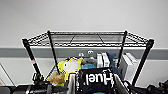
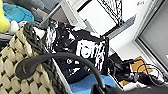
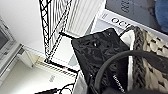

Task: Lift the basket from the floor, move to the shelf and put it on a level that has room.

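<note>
The basket (image 1: 96, 82) is carried high, close in front of the shelf (image 1: 87, 50) and below the bare top level (image 1: 87, 38), which looks to me like the tier with room; a yellow plush toy (image 1: 68, 66) and white boxes (image 1: 102, 60) crowd the one beneath. The wrist views show the cream weave (image 2: 15, 72) and black braided rim (image 3: 138, 50), plus a black printed bag (image 3: 100, 55) inside. Both arms' jaws stand nearly shut.

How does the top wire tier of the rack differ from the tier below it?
The top tier is bare grey wire grid; the lower tier is crowded with a yellow plush toy and white boxes. The top tier sits at the post tips; the lower tier sits partway down. Both hang between the same black posts.
</note>
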`<state>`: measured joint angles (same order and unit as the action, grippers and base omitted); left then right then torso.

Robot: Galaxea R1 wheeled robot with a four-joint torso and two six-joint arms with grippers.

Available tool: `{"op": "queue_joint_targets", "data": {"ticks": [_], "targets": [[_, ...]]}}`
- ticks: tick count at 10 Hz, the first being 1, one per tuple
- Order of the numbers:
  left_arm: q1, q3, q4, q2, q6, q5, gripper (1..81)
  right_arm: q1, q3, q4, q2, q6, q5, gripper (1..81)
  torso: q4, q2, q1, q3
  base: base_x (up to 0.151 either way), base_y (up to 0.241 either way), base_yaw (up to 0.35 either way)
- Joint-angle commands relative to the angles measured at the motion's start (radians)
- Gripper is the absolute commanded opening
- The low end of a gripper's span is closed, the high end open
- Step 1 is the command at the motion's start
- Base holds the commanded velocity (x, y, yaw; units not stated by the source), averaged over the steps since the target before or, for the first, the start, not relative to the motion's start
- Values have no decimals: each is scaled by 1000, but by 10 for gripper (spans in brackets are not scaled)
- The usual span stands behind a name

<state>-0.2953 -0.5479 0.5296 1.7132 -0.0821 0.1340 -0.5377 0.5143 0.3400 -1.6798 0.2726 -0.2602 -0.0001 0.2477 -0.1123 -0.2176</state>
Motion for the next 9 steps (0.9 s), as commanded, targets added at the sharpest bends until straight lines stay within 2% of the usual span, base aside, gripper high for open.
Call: {"op": "queue_joint_targets", "data": {"ticks": [1, 5, 9], "targets": [[182, 105, 15, -50, -51, -7, 10, 182, -129, -23, 82, 51, 24, 10, 0, 0, 0, 0, 0, 0, 0], [307, 135, 15, -92, -134, -1, 10, 325, -171, 74, 116, 51, 55, 10, 0, 0, 0, 0, 0, 0, 0], [452, 131, 15, -95, -237, 7, 10, 526, -165, 212, 147, 51, 125, 10, 0, 0, 0, 0, 0, 0, 0]]}}
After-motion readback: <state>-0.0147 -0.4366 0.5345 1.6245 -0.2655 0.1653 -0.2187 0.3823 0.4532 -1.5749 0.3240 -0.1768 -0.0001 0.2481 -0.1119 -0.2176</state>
